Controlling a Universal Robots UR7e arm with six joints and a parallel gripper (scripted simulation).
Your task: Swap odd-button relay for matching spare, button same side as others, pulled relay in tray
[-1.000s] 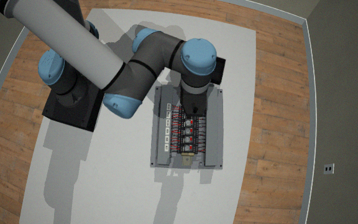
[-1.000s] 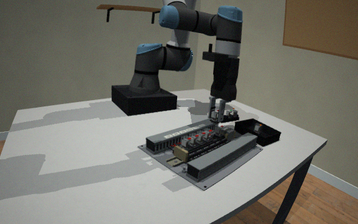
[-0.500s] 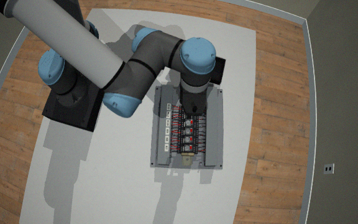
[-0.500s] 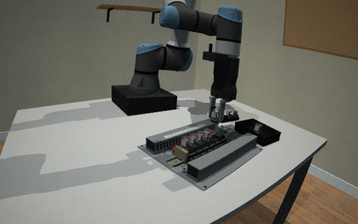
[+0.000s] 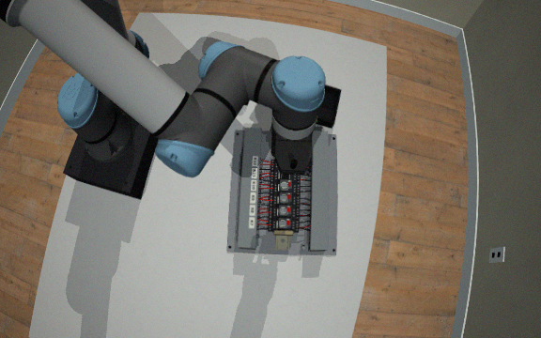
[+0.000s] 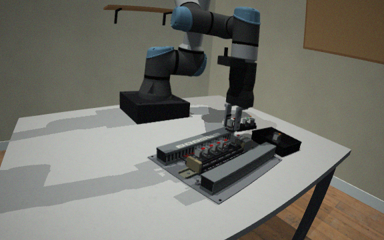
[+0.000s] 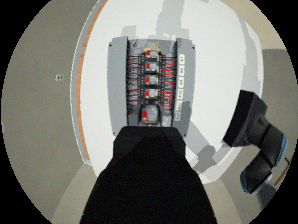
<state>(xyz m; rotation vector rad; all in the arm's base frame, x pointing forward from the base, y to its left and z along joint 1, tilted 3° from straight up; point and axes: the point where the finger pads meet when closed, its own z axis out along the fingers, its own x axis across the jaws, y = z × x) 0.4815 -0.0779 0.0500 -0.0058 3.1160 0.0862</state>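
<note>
My gripper (image 6: 232,126) is shut on a grey relay with a red button (image 6: 231,123) (image 7: 150,111), upright above the far part of the socket row. In the wrist view its button is on the left, like those of the row. Four relays with red buttons are in the near sockets, the nearest one (image 5: 285,222) (image 6: 199,152) (image 7: 151,54) by the beige end block. Behind them the exterior view shows a gap, then another red button (image 6: 238,135). The held relay's lower end and the socket beneath are unclear. A relay with an orange button (image 6: 277,137) is in the black tray (image 6: 290,149).
Grey wire ducts (image 5: 323,197) (image 6: 239,168) flank the row, with red wires beside the sockets. A dark holder (image 6: 253,127) with relays, green and orange buttons among them, stands behind the panel. The tray is at the panel's far right corner.
</note>
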